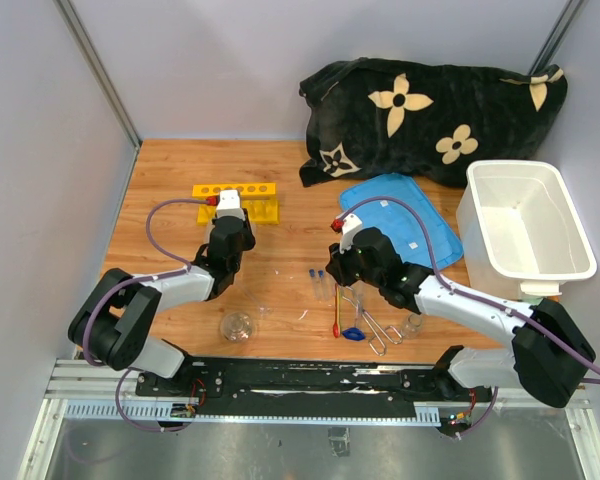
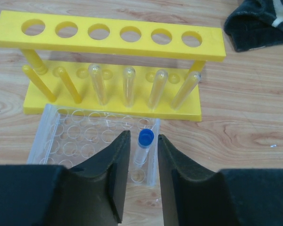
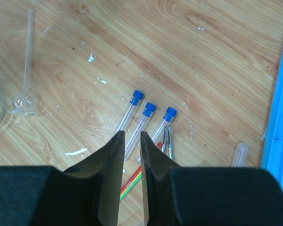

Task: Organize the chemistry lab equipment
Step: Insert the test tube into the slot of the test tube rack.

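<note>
Blue-capped test tube (image 2: pixel 142 153) stands upright between parted fingers (image 2: pixel 114 162) of left claw (image 2: pixel 143 136).

You will find nothing legible in any of the three views: no text, label, brand, number or sign. On the blue lid (image 1: pixel 420 205), at 2 o'clock on the tabletop (image 1: pixel 170 180), a couple of small pale patches are too small to read. The black cloth (image 1: pixel 430 110) at 1 o'clock bears cream flower shapes, not letters.
</note>
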Robot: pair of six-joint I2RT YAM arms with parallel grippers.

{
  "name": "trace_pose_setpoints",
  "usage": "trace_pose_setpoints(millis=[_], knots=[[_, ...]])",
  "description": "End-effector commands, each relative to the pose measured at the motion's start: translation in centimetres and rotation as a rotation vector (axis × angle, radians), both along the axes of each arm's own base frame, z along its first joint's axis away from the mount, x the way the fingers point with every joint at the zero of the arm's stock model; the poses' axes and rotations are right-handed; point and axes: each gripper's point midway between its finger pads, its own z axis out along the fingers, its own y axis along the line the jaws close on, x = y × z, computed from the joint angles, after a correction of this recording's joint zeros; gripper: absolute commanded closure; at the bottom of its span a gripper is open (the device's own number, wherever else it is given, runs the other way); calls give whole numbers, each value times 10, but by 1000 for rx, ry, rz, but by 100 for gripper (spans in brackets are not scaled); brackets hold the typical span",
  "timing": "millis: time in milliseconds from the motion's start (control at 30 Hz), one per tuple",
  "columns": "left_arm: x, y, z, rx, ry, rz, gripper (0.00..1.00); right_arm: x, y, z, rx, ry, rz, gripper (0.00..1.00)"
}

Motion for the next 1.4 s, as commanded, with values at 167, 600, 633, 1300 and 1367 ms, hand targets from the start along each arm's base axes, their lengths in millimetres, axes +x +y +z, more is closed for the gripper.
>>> trace_pose_setpoints(millis=[167, 600, 633, 1300, 1367], knots=[[-1, 3, 13, -45, -29, 21, 49, 8, 0, 8, 31, -9, -16, 79], [-36, -2, 103, -277, -57, -10, 29, 7, -8, 42, -16, 15, -36, 76], [-42, -3, 111, -296, -57, -25, 28, 5, -8, 44, -26, 30, -31, 76], [-142, -47, 144, -539, 151, -392, 8, -30, 3, -18, -185, 400, -40, 72], [-145, -48, 140, -542, 171, -399, 10, -31, 10, -27, -186, 414, -31, 73]])
